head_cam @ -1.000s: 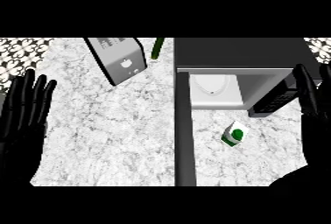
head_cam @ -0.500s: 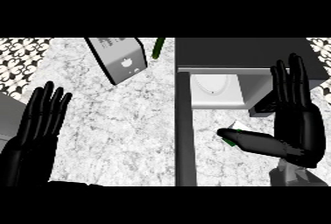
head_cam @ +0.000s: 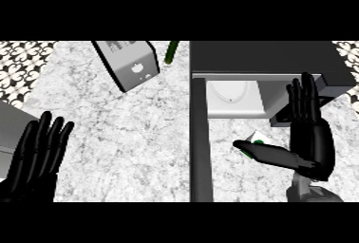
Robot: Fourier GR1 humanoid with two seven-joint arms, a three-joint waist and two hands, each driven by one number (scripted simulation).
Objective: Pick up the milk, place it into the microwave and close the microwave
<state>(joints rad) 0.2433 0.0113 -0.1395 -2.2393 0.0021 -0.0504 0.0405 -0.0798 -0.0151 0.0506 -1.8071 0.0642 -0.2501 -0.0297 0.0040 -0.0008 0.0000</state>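
Observation:
The milk [head_cam: 258, 138] is a small white carton with a green cap, lying on the marble counter [head_cam: 140, 142] in front of the open microwave [head_cam: 266, 61]. My right hand [head_cam: 308, 142] stands just right of the carton, fingers straight up, thumb stretched left across the carton's near side and hiding most of it. The microwave's white inside [head_cam: 235, 97] shows a round plate. Its dark door [head_cam: 200, 137] swings out toward me, left of the carton. My left hand [head_cam: 38, 156] rests open at the lower left.
A grey toaster-like box [head_cam: 129, 61] lies tilted at the back left, with a green bottle [head_cam: 171, 51] beside it. A patterned floor strip [head_cam: 24, 61] runs along the far left. A grey object's edge [head_cam: 13, 128] shows at the left.
My right hand has slid left and nearer, its thumb now lying across the milk. My left hand has drifted slightly right and lower.

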